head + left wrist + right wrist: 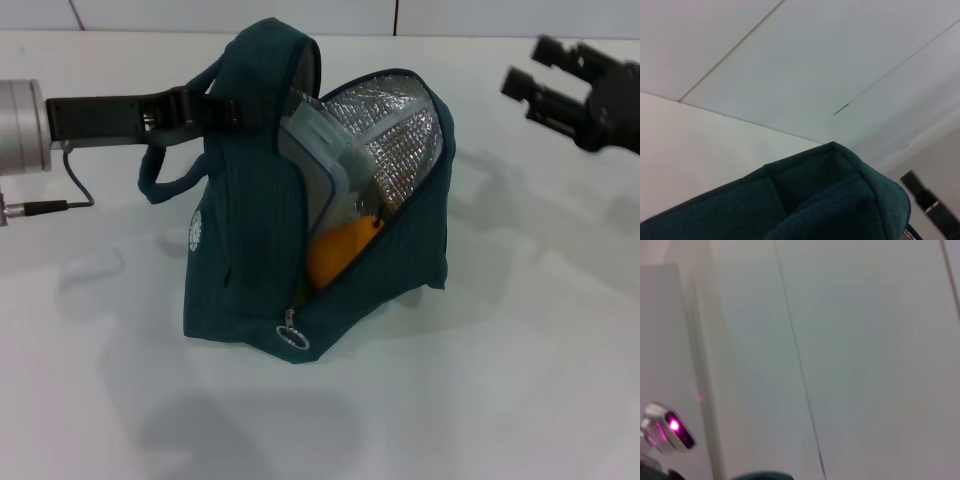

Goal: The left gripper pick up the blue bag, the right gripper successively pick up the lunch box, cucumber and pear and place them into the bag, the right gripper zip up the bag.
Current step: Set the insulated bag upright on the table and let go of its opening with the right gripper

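The blue bag (240, 270) stands on the white table, its zip open and the silver lining (390, 130) showing. My left gripper (200, 106) is shut on the bag's fabric at the top left and holds it up. The lunch box (315, 150) stands on edge inside the opening, with the orange pear (340, 250) below it. The cucumber is hidden. The zipper's ring pull (292, 336) hangs at the bag's low front corner. My right gripper (532, 68) hovers open and empty at the upper right, apart from the bag. The left wrist view shows the bag's fabric (830, 200) close up.
White table (520, 360) lies all around the bag, with a pale wall (200, 15) behind it. A cable (60, 205) trails from the left wrist. In the right wrist view, a small device with a pink light (671, 432) sits before the wall.
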Motion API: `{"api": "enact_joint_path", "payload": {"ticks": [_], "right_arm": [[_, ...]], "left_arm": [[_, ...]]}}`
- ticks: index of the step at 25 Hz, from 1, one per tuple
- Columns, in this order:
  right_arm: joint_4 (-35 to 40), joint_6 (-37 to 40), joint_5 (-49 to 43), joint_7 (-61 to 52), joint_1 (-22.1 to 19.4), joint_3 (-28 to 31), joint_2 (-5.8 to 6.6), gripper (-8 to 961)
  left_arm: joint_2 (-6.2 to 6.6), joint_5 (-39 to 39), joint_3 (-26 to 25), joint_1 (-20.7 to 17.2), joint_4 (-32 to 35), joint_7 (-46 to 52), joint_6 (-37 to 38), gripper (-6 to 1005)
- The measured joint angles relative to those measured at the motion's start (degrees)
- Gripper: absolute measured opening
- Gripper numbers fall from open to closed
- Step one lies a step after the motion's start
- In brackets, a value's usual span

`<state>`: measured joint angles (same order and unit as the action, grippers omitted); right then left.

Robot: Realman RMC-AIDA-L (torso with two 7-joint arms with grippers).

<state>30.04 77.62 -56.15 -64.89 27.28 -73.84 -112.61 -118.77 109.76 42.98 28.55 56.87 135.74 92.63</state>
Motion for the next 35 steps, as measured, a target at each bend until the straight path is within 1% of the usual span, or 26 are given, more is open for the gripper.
{"api": "enact_joint_path", "payload": {"ticks": [1,5,11,16,18,23,24,27,29,33,35], "right_arm": [[-0.47,-0.08,-0.39,0.13,-0.41,0.01,0.13,676],[-2.67,-0.91,-3.94,0.45,-1.05,0.03,0.08,675],[-3.35,-4.30,-7.17,0.86,-1.13,-0.21,-1.15,673],[-3.39,-6.20,-7.38,1.69,0.04,-0.49,-2.36,671],[-3.41,-7.00,-8.02,1.94,0.83,-0.60,-2.60,670],[-3.88,-8.74,-9.31,1.95,2.48,-1.27,-2.92,669],[-4.53,-9.93,-9.38,2.01,3.51,-2.18,-3.01,668],[-4.82,-11.09,-9.43,2.01,4.45,-3.74,-3.14,667],[-4.63,-11.59,-9.42,2.29,4.77,-4.82,-3.30,666],[-4.31,-11.20,-8.99,4.36,4.59,-5.15,-3.47,662],[-4.19,-10.77,-8.18,5.80,4.15,-5.17,-3.57,579]], "left_arm": [[-0.01,0.00,0.00,-0.02,0.00,-0.07,0.00,52],[-0.10,0.00,0.00,-0.03,0.00,-0.10,0.00,52],[-0.36,0.00,0.00,0.00,0.00,-0.12,0.01,52],[-0.41,0.00,0.00,0.01,-0.09,-0.12,0.01,52],[-0.41,0.00,0.00,0.01,-0.09,-0.12,0.01,52],[-0.50,0.01,0.09,0.07,-0.09,-0.12,0.01,52],[-0.51,-0.08,0.10,0.08,-0.09,-0.12,0.01,52],[-0.50,-0.42,0.16,0.00,-0.23,-0.13,0.01,52],[-0.50,-0.59,0.16,-0.03,-0.64,-0.23,0.01,52],[-0.49,-0.75,0.04,-0.06,-1.15,-0.75,0.01,53],[-0.49,-0.94,0.03,-0.09,-1.35,-0.86,0.01,53]]}}
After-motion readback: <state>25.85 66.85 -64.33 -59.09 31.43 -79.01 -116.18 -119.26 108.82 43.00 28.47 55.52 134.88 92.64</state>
